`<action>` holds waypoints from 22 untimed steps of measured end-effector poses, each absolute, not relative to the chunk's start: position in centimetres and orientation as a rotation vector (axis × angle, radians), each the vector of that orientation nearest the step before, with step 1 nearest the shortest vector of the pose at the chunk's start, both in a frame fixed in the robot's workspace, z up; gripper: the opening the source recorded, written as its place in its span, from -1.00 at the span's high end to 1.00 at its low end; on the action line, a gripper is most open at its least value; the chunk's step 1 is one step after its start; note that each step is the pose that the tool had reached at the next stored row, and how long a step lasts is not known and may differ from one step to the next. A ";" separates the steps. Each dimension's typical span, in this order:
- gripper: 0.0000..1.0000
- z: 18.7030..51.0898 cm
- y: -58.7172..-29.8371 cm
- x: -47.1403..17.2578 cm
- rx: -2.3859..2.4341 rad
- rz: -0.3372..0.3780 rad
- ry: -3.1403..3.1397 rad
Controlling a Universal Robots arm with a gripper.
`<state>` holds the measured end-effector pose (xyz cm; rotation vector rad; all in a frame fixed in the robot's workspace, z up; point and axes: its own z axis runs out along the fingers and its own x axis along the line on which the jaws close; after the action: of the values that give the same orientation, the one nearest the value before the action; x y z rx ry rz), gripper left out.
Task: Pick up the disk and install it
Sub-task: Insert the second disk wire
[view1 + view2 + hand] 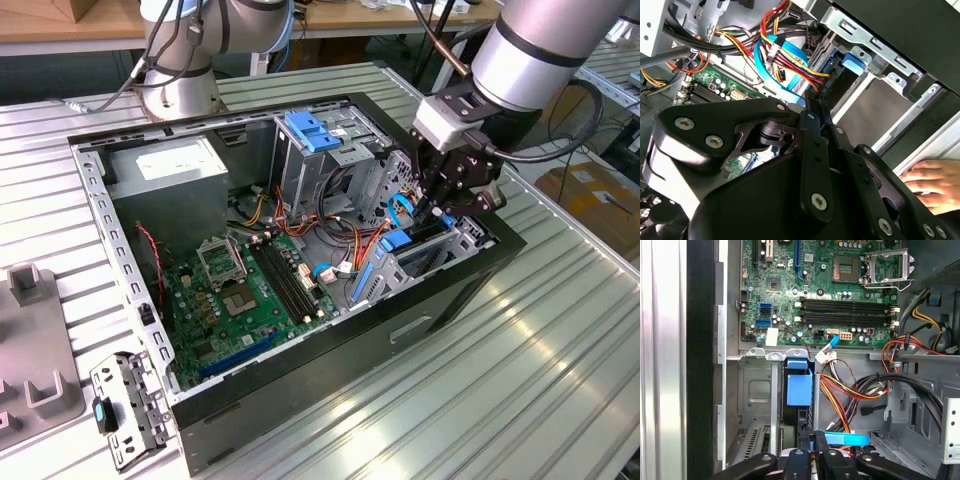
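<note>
Table (560, 380): ribbed silver metal slats, carrying an open black computer case (330, 395).
Bracket (125, 405): flat perforated grey metal with a small blue clip, lying on the table at the exterior view's left.
Motherboard (250, 295): green, flat on the case floor, with long black memory slots.
Disk (799, 387): standing on edge in the grey sheet-metal drive bay, blue plastic rail showing, beside red, yellow and orange wires.
Tool (812, 450): black, angular, its narrow fingers (820, 452) drawn close together just above the disk; whether they pinched it, I cannot tell.
Hand (932, 182): resting outside the case wall.
</note>
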<state>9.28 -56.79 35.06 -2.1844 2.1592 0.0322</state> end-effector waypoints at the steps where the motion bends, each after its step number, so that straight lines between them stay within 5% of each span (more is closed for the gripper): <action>1: 0.68 35.0 -56.9 9.3 -2.184 0.032 2.160; 22: 0.68 34.9 -56.9 9.3 -2.181 0.027 2.158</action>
<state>9.30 -56.88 34.92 -2.1807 2.1584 0.0272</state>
